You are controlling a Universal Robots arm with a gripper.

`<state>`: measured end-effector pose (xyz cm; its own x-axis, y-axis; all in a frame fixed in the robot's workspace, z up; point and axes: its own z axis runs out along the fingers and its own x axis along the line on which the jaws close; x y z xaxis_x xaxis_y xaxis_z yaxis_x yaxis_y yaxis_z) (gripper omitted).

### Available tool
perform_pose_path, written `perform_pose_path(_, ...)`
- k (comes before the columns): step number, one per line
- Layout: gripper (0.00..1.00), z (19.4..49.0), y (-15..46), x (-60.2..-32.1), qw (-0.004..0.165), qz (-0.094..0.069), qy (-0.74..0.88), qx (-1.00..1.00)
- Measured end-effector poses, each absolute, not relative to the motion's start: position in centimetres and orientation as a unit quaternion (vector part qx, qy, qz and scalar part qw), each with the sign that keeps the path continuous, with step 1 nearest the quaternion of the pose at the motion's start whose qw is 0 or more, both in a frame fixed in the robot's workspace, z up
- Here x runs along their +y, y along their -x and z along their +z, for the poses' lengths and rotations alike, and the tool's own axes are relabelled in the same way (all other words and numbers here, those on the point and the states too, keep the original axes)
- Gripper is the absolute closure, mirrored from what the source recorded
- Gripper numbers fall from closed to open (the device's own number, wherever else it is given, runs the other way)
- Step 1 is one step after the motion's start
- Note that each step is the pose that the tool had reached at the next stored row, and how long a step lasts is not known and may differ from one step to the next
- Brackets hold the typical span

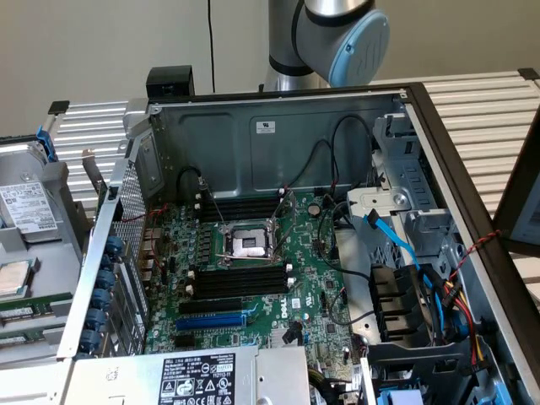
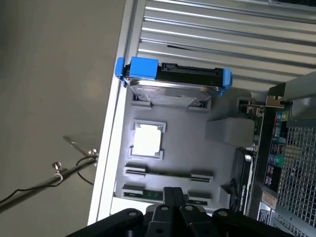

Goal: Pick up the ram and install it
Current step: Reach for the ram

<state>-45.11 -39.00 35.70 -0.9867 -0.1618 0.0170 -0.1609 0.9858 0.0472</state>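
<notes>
Over at the lower left of the exterior frame, beside the open computer case, sits a grey tray with a hard drive and a processor chip on it. From the wrist camera I see that tray from above. The hard drive sits in its blue bracket, the processor chip lies next to it, and beyond the chip run two rows of narrow holders.

A ram stick sits in each row, the one farther from the drive showing as a dark-green strip. The gripper hangs over that strip, its black fingers pressed together with nothing between them. Whether the tips touch the ram I cannot tell.

Inside the case the motherboard lies face up. Black memory slots run along either side of the processor socket, and a blue expansion slot sits lower in the frame. The arm rises at top centre, behind the case.
</notes>
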Motion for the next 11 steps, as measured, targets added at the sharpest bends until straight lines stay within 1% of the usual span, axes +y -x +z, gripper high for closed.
perform_pose_path(11, 0.89, 35.64, 45.11, -39.0, 0.013, -0.022, -0.18, -0.983)
